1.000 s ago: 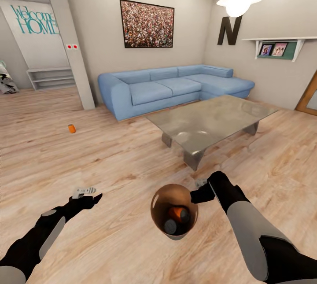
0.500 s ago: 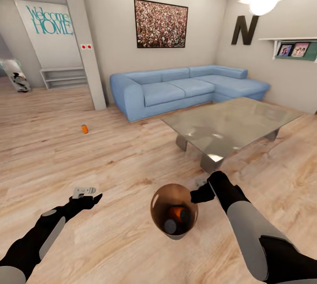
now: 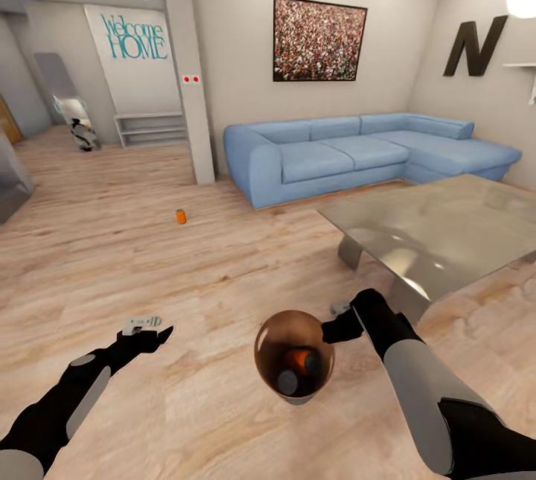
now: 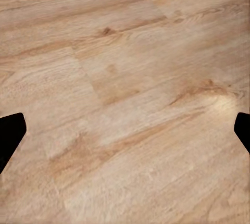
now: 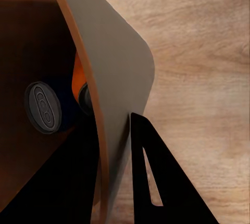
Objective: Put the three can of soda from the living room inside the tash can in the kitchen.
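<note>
Right gripper [image 3: 333, 330] clamps the trash can [image 3: 268, 331] by its rim, arm extended forward and low; two soda cans [image 3: 296, 368] lie inside. Left gripper [image 3: 144, 324] hangs spread and unloaded over bare wood floor [image 3: 112, 264]. Third orange can [image 3: 180, 216] stands well ahead on open floor, left of the blue sofa [image 3: 357, 152] and glossy coffee table [image 3: 447, 227].

Blue sofa [image 3: 357, 156], glass table [image 3: 439, 231], wood floor [image 3: 112, 257]
</note>
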### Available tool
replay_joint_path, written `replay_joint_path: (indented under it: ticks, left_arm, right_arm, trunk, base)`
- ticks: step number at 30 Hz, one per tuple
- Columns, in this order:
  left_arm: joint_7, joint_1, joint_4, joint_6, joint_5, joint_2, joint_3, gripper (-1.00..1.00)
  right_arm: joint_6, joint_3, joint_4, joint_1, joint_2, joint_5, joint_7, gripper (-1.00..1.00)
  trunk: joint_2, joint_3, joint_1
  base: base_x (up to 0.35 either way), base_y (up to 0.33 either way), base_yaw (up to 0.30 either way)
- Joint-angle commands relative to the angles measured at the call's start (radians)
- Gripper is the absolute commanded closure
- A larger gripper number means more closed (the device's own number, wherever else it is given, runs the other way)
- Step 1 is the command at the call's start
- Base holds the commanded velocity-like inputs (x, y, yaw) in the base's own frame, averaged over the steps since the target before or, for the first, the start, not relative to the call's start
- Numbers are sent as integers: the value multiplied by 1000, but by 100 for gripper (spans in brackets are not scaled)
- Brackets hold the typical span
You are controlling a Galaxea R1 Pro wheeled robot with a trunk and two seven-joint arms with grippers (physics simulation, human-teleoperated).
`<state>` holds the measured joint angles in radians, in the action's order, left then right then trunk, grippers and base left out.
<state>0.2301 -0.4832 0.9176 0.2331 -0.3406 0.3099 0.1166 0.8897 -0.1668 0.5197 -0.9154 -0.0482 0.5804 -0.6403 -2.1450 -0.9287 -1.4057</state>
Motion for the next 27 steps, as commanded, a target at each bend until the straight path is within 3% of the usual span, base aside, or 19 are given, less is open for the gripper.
replay_joint_path:
  ticks: [1, 19, 27]
  left_arm:
    - [0, 0, 0, -1, 0, 0, 0, -100]
    - [0, -1, -46, -15, -3, -9, 0, -100]
    - [0, 0, -46, -20, -3, -10, 0, -100]
  right_arm:
    - [8, -2, 0, 0, 0, -25, -5, 100]
    - [8, -2, 0, 0, -1, -25, -7, 100]
    - [8, -3, -1, 0, 0, -25, -6, 100]
  trunk:
    - [0, 0, 0]
    - [0, 0, 0]
    - [0, 0, 0]
  base:
    - [262, 231, 241]
    - [268, 224, 208]
    - [286, 193, 96]
